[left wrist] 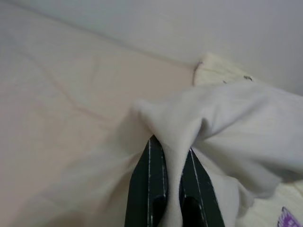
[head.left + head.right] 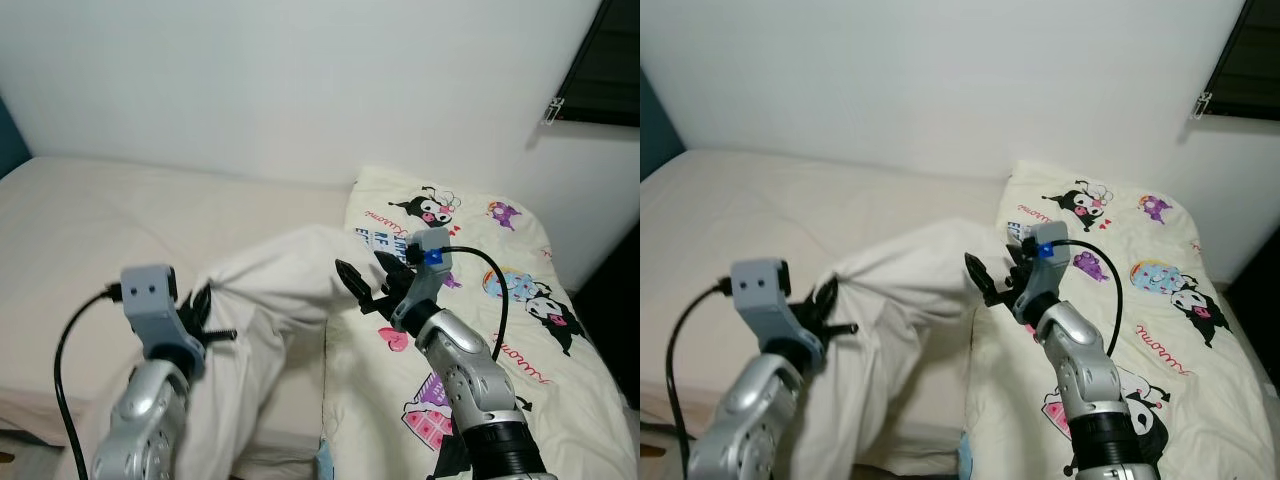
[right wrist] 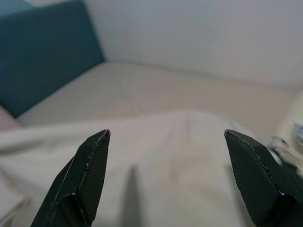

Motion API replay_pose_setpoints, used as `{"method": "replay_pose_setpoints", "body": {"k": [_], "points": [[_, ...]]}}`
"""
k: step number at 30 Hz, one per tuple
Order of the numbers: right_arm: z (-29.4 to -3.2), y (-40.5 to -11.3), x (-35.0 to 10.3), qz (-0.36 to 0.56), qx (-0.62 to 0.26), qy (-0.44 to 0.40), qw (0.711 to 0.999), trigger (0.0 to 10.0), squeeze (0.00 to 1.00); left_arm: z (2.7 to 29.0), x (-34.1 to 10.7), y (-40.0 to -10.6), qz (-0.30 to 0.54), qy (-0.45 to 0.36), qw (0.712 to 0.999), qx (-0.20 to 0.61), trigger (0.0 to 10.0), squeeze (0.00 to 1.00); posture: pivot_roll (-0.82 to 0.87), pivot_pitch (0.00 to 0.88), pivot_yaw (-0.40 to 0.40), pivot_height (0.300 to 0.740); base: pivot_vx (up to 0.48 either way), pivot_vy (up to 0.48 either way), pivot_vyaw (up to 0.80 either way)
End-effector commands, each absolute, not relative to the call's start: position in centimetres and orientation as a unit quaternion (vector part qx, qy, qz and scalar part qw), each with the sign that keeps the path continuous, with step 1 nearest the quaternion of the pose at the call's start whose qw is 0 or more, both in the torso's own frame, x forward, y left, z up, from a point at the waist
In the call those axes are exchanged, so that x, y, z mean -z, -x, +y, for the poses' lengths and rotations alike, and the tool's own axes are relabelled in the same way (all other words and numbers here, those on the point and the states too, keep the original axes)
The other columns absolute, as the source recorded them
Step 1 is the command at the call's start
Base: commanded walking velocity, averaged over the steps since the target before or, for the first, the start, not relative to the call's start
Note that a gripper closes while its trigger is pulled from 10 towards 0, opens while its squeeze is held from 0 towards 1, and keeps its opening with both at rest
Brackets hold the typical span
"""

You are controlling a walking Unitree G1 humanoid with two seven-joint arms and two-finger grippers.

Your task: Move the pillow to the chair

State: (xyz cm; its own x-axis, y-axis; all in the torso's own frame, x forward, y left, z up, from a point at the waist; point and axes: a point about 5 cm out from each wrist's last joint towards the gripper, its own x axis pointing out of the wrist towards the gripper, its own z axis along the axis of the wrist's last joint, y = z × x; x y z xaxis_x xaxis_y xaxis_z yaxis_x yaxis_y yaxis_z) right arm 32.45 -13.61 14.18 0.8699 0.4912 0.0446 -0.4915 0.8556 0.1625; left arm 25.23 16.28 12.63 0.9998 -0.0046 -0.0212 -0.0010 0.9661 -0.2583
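Two tools, left tool (image 1: 173, 182) pinching white pillow (image 2: 270, 300), right tool (image 3: 168, 177) spread apart, pillow's lower end cut off.

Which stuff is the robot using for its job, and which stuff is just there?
For the job:
white pillow
left gripper, pinching the pillow
right gripper, open above the pillow

Just there:
cartoon blanket
bed
white wall

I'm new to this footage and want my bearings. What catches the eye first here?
A plain white pillow hangs lifted off the bed, a fold of it pinched in the left pincer. The right pincer is spread open by the pillow's other end. To the right lies a cream blanket printed with cartoon figures.
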Motion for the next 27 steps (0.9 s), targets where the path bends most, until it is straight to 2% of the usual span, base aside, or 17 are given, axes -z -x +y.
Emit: {"method": "replay_pose_setpoints", "body": {"k": [1,13,27], "points": [[-13.0,-32.5,-14.4,-0.011,-0.271,-0.078,0.959,10.0,0.0,16.4,-14.2,-25.2,-0.056,0.149,0.987,-0.012,10.0,0.0,0.06,0.0,-0.053,0.74,0.0,0.0,0.8],[-12.5,-32.8,-14.3,-0.022,-0.283,-0.061,0.957,10.0,0.0,17.4,-13.5,-25.9,-0.06,0.123,0.988,-0.067,10.0,0.0,0.06,0.0,-0.056,0.74,0.0,0.0,0.8],[-12.5,-33.0,-14.0,-0.019,-0.278,-0.074,0.958,10.0,0.0,16.4,-13.0,-26.8,-0.048,0.068,0.996,-0.02,10.0,0.0,0.05,0.0,-0.039,0.74,0.0,0.0,0.8]]}}
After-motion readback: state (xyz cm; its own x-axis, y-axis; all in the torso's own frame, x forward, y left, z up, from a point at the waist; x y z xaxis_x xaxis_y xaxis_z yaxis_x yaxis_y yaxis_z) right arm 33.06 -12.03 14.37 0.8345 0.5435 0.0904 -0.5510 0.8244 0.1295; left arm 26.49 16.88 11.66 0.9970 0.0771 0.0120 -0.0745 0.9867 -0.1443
